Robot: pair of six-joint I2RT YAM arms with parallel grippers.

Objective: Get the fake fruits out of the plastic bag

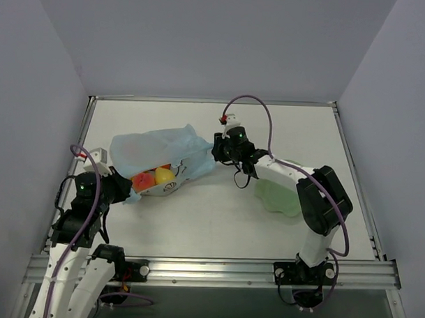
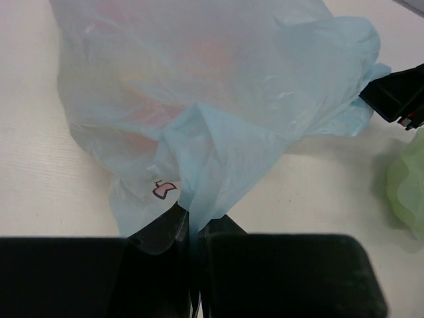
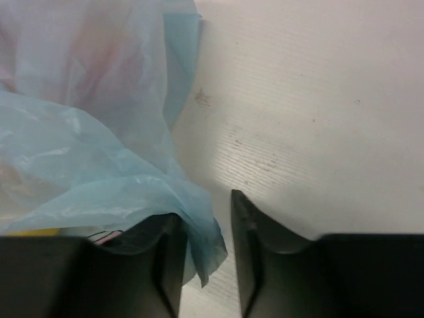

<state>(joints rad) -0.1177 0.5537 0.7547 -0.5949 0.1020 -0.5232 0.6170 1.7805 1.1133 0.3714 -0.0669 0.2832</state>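
Fake fruits (image 1: 158, 176) overhead, plastic bag (image 2: 218, 99) at wrists

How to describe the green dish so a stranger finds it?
On the white table, look at its right half. The pale green dish lies under the right arm, apart from the blue plastic bag; it alone is green and wavy-rimmed.

White desk (image 1: 196, 221) with a faint grain, enclosed on three sides by plain pale lavender-grey panels: back wall (image 1: 216, 40), left wall (image 1: 33, 90), right wall (image 1: 404, 82). A ribbed metal rail (image 1: 215, 271) runs along the near edge. Light is soft and even, shadows faint.
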